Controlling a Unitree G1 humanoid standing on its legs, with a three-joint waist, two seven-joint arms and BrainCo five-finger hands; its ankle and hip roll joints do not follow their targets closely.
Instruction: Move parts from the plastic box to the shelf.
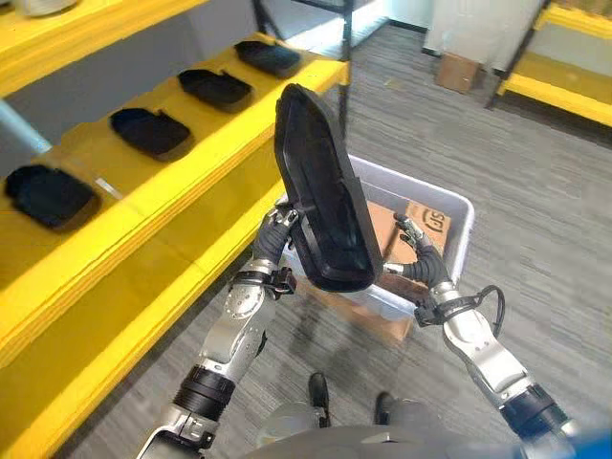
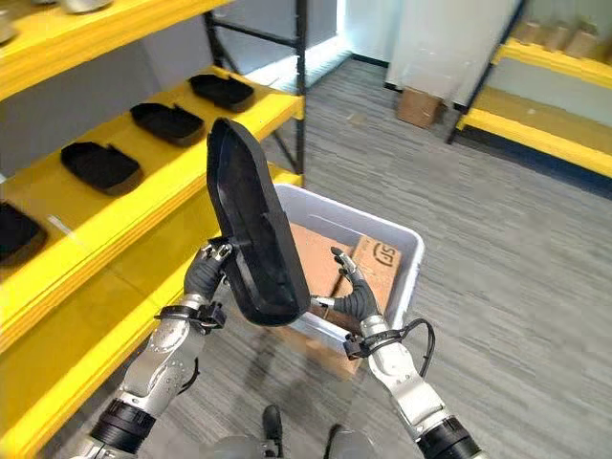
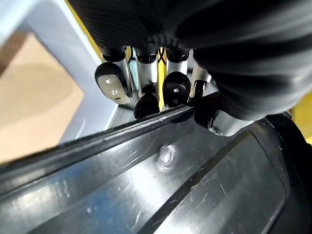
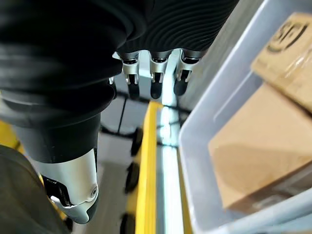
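Above the white plastic box (image 1: 457, 215), the left hand (image 1: 278, 234) pinches the rim of a long black moulded plastic part (image 1: 320, 186), fingers and thumb curled round its lower edge, holding it upright and clear of the box. Beside it, the right hand (image 2: 351, 287) hovers over the cardboard inside with relaxed, spread fingers, gripping nothing. Transfer looks underway: next, swing the part leftward to the yellow shelf (image 1: 206, 158) and lay it flat (alongside the four black parts (image 1: 149, 130) already there).
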